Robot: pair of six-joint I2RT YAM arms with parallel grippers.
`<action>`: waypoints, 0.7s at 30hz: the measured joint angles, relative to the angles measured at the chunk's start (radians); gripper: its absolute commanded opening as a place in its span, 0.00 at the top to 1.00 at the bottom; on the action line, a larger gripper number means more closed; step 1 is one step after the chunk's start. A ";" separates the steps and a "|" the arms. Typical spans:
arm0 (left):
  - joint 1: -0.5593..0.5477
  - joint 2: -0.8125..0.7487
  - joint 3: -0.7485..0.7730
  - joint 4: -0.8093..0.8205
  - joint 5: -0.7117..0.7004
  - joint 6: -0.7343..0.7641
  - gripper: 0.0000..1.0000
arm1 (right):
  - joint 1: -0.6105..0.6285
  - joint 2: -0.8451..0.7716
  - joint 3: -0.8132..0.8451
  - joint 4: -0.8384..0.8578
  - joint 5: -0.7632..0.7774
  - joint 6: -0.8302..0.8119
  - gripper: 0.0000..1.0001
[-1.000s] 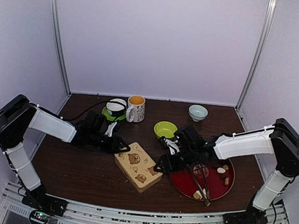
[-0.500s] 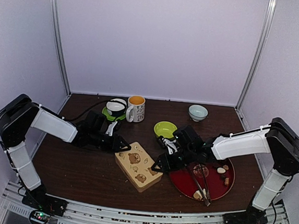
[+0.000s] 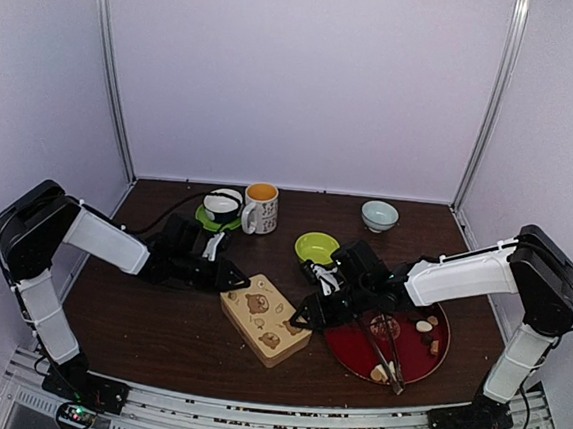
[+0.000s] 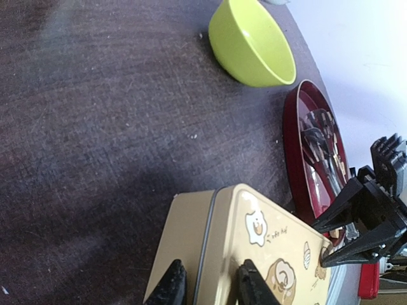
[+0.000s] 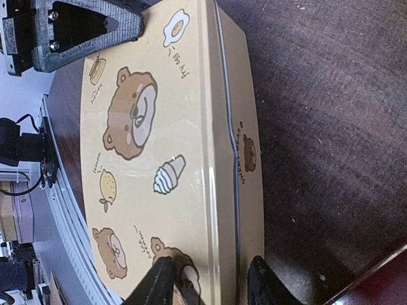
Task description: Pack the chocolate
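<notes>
A dark brown wooden table (image 3: 156, 324) stands inside pale lilac walls. The chocolate (image 3: 423, 327), a few white, tan and dark pieces, lies loose on a round red plate (image 3: 429, 366), behind the right gripper (image 5: 206, 286) and out past its wrist, well apart from its fingertips. Long metal tongs (image 3: 380, 351) rest across the same plate, just beside the pieces.

The right gripper is low at one corner of a closed beige tin (image 5: 159, 146) printed with bears, an egg, a lemon and an ice-cream cone. Its jaws stand apart, one finger over the lid and the other down beside the side wall, with the lid's rim between them. The left gripper (image 4: 210, 286) is at the tin's opposite corner, also parted, its two fingers astride the lid's edge. Whether either pair presses on the metal is not clear.

A lime green bowl (image 4: 251, 44) sits beyond both grippers, near the plate's far rim. Farther back are a white mug (image 3: 260, 208) with an orange inside and a small pale bowl (image 3: 379, 215).
</notes>
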 measured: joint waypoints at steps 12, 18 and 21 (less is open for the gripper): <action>0.000 0.025 -0.169 0.376 -0.011 -0.037 0.80 | 0.000 0.000 0.002 -0.007 -0.001 0.000 0.60; 0.000 0.051 -0.209 0.487 -0.013 -0.041 0.80 | 0.000 0.000 0.003 -0.007 -0.001 0.000 0.61; 0.000 0.071 -0.233 0.564 -0.014 -0.052 0.80 | 0.000 0.000 0.003 -0.007 -0.001 0.000 0.60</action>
